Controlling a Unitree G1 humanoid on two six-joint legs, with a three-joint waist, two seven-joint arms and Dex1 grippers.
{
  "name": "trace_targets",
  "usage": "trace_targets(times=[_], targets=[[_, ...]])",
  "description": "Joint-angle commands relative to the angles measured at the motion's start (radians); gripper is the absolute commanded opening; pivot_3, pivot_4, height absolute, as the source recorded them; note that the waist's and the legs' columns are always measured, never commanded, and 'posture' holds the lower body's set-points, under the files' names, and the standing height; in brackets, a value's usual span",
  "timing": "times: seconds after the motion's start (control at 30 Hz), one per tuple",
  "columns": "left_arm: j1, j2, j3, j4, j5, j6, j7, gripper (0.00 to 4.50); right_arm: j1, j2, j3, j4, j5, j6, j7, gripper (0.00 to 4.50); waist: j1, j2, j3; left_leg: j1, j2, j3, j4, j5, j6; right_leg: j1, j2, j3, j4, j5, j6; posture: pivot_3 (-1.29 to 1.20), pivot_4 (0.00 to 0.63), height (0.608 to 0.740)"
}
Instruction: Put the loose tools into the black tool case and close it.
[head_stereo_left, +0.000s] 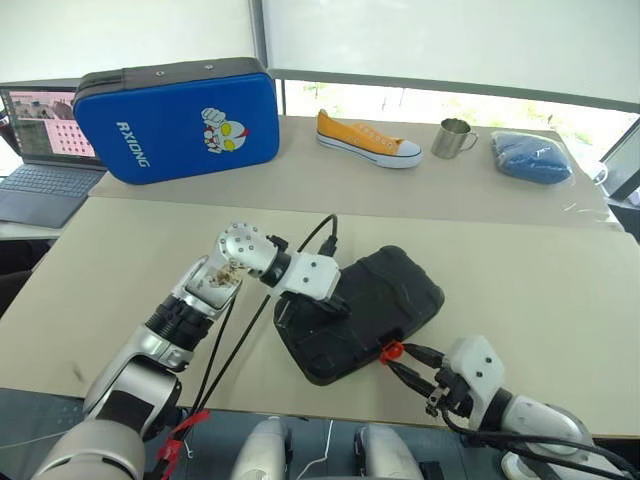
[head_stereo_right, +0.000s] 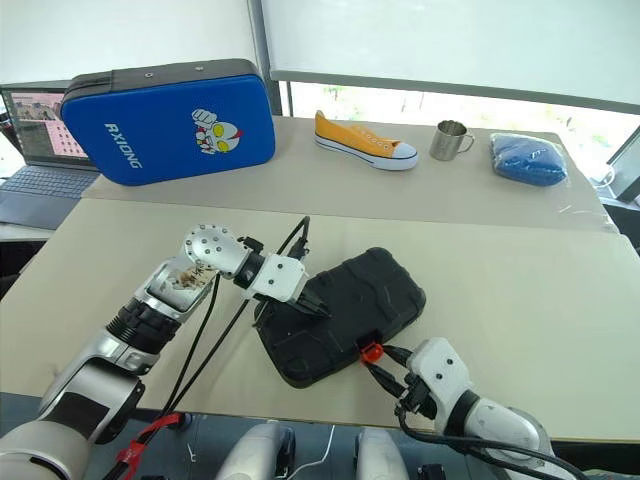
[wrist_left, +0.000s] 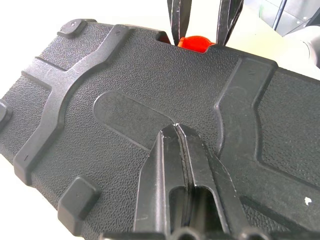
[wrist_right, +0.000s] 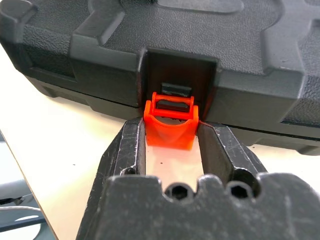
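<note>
Lying diagonally, black tool case (head_stereo_left: 360, 315) (lid down), right claw (wrist_right: 170, 142) gripping orange latch (wrist_right: 170, 125), left claw (wrist_left: 176, 131) closed.

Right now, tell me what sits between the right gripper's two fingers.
The black tool case's orange latch sits between the right gripper's fingers, which close on its sides. The right wrist view shows it.

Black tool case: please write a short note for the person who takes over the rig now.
Left hand: shut, fingertips pressing on the lid of the black tool case.
Right hand: fingers on both sides of the orange latch, gripping it.
Case: lid down, lying at the near table edge. No loose tools are seen on the table.
Done: tools seem packed, lid lowered.
Left: the latch hangs unfastened; snap it shut, then release both hands.
</note>
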Motion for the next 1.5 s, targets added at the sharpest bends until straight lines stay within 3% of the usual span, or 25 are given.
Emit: trace_targets(times=[0.03,0.57,0.63,0.8,1.0,1.03,1.1,1.37,1.5], targets=[[0.009,0.000,-0.037,0.030,0.057,0.003,0.006,0.00,0.031,-0.013,-0.027,-0.002,0.005,-0.061,0.046,1.28,0.002,0.000,0.000,0.000,0.000,0.000,0.000,0.000,0.000,0.000,0.000,0.000,0.000,0.000,0.000,0.00,0.150,0.739],[0.005,-0.004,-0.038,0.039,0.058,-0.003,0.008,0.00,-0.073,0.002,-0.041,-0.020,0.060,0.006,0.045,1.28,-0.005,0.000,0.000,0.000,0.000,0.000,0.000,0.000,0.000,0.000,0.000,0.000,0.000,0.001,-0.001,0.00,0.150,0.739],[0.005,-0.004,-0.038,0.040,0.058,-0.003,0.008,0.00,-0.078,0.003,-0.043,-0.016,0.074,0.027,0.049,2.28,-0.006,0.000,0.000,0.000,0.000,0.000,0.000,0.000,0.000,0.000,0.001,0.000,0.000,0.001,-0.001,0.00,0.150,0.739],[0.006,-0.001,-0.036,0.042,0.058,-0.004,0.008,0.00,-0.006,-0.041,-0.119,-0.051,0.100,0.031,0.095,3.82,-0.004,0.000,0.000,0.000,0.000,0.000,0.000,0.000,0.000,0.000,0.001,0.001,0.000,0.001,-0.001,0.00,0.150,0.739],[0.006,-0.005,-0.038,0.046,0.059,-0.007,0.014,0.00,0.116,-0.061,-0.157,0.003,0.078,-0.037,0.157,3.82,-0.005,0.000,-0.001,0.001,0.001,0.000,0.000,0.000,0.000,0.000,0.001,0.000,0.000,0.001,-0.001,0.00,0.150,0.739],[0.006,-0.006,-0.039,0.046,0.059,-0.007,0.015,0.00,0.137,-0.057,-0.152,0.001,0.068,-0.050,0.159,3.29,-0.005,0.000,-0.001,0.000,0.001,0.000,0.000,0.000,0.000,0.000,0.001,0.001,0.000,0.001,-0.001,0.00,0.150,0.739],[0.002,-0.008,-0.039,0.047,0.059,-0.006,0.016,0.00,0.153,-0.047,-0.127,0.014,0.037,-0.077,0.153,2.79,-0.005,0.000,-0.001,0.000,0.001,0.000,0.000,0.000,0.000,0.000,0.001,0.001,0.000,0.000,0.000,0.00,0.150,0.739],[-0.010,-0.006,-0.038,0.050,0.060,-0.005,0.011,0.00,-0.004,0.030,0.030,0.151,-0.038,-0.086,0.115,0.09,-0.005,0.000,-0.001,0.000,0.001,0.000,0.000,0.000,0.000,0.000,0.001,0.001,0.000,0.000,0.000,0.00,0.150,0.739],[-0.012,-0.005,-0.039,0.046,0.060,-0.001,0.010,0.00,-0.109,0.067,0.086,0.189,-0.058,-0.045,0.086,0.03,-0.007,0.000,-0.001,0.000,0.001,0.000,0.000,0.000,0.000,0.000,0.002,0.001,0.000,0.000,0.000,0.00,0.150,0.739]])
